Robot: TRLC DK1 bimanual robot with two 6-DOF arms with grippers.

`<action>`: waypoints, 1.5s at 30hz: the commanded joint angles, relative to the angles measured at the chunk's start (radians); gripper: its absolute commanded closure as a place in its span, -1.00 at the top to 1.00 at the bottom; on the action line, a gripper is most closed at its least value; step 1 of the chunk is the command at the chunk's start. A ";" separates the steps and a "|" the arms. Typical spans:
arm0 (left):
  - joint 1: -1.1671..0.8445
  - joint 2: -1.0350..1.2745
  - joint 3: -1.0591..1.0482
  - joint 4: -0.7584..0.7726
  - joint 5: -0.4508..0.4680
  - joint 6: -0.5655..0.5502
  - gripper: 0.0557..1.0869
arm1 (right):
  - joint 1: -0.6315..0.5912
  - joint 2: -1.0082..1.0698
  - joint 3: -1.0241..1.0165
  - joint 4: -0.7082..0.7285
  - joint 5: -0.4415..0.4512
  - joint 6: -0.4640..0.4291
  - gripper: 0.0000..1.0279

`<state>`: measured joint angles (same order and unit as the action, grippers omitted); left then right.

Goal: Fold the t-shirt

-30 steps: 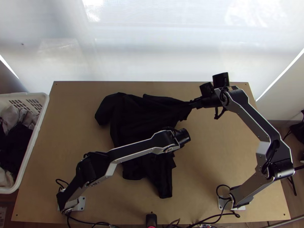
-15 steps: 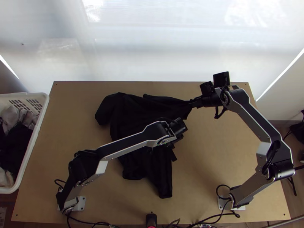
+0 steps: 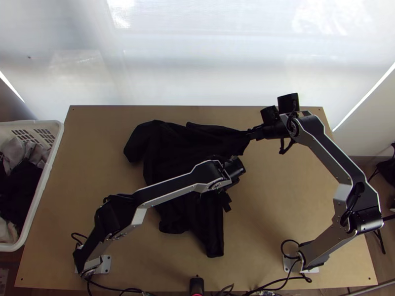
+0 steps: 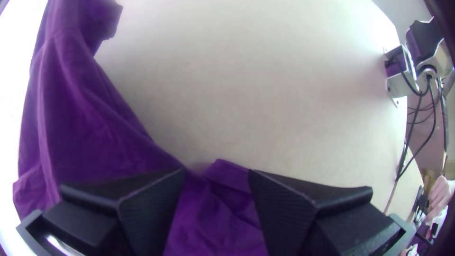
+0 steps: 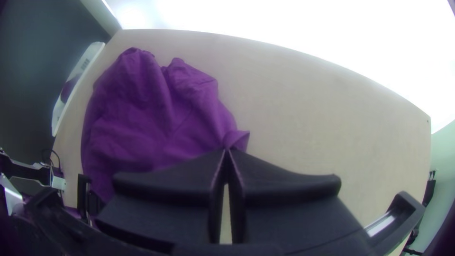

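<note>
Our bench [image 3: 276, 197] bears the rumpled t-shirt [image 3: 170, 148], its two-o'clock corner pinched by the right pincer [image 5: 227, 150] — likely for tension. At four o'clock, we poise the left pincer [image 4: 216, 173] spread, perhaps to grip.

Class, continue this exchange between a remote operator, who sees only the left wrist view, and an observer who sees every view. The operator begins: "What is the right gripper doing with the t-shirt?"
Observer: The right gripper is shut on a bit of the t-shirt's edge.

Operator: Is there anything beside the table, on the left arm's side?

Observer: Yes, a white basket with crumpled cloth in it stands by the table's left edge.
</note>
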<state>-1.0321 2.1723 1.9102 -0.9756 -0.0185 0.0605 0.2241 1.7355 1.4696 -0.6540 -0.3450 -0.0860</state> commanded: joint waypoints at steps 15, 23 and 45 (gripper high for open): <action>-0.019 0.075 0.015 -0.021 0.026 0.010 0.37 | -0.002 0.012 0.009 0.001 0.001 -0.006 -0.95; -0.005 0.084 0.020 -0.061 0.071 0.015 -0.53 | -0.002 0.012 0.014 0.001 0.001 -0.012 -0.95; 0.136 -0.276 0.061 -0.067 0.189 0.001 -0.93 | -0.039 -0.047 0.026 -0.001 0.001 -0.001 -0.95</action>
<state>-0.9661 2.0674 1.9652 -1.0386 0.1547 0.0635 0.2047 1.7157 1.4857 -0.6540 -0.3439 -0.0891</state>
